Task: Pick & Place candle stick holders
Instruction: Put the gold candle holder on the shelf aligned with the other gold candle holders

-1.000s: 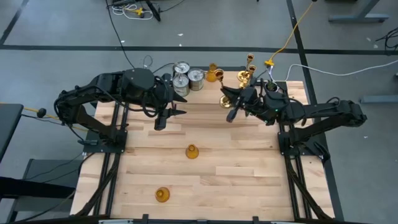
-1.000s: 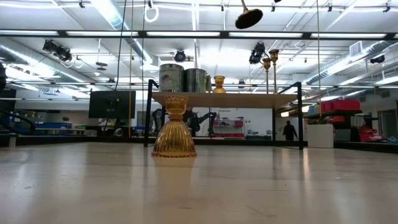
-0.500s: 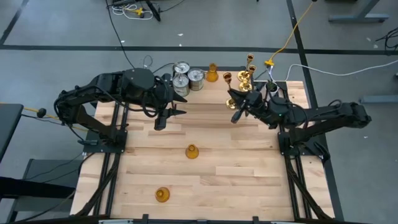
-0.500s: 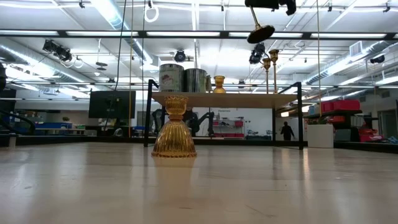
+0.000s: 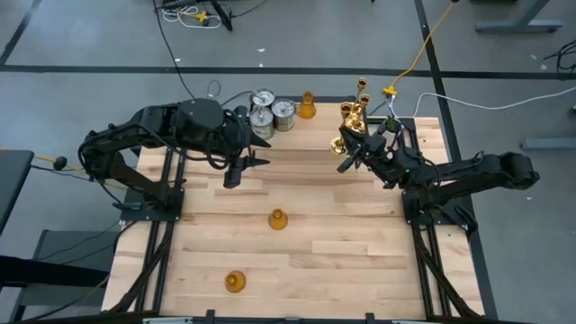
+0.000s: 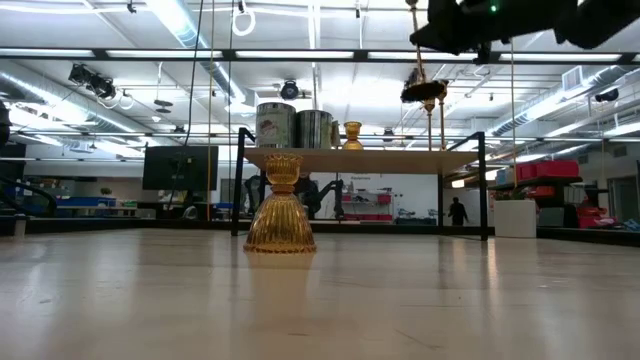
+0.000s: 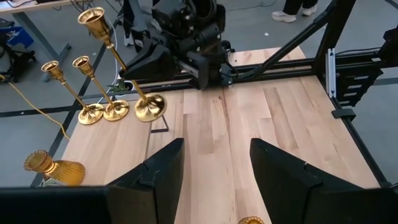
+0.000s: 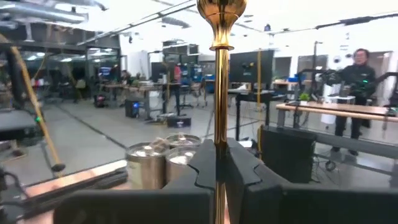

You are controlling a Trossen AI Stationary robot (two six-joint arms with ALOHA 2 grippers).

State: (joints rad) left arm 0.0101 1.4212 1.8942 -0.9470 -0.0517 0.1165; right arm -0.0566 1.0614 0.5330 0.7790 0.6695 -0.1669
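Over toward the far right corner goes the right gripper [image 5: 353,153], carrying its shiny brass candle stick holder with the round base and slim stem [image 7: 118,56]; a second ago it hung nearer the middle of the far edge, and now it has come right beside the two matching brass holders [image 7: 79,92] standing there. Its fingers [image 8: 239,171] are clamped tight on the stem, and the base hangs clear of the wooden table [image 5: 342,261], tilted, not yet set down. The left gripper [image 5: 241,169] waits over the far left part of the table, jaws partly apart, holding nothing. Three silvery metal cans [image 5: 268,112] are already grouped at the far edge, with one amber bell-shaped holder [image 5: 307,105] beside them. Two more amber ones are out on their own: one mid-table [image 5: 278,219], one near the front edge [image 5: 235,282]. So I'd call it well past halfway: this brass one to land, then those two amber strays.
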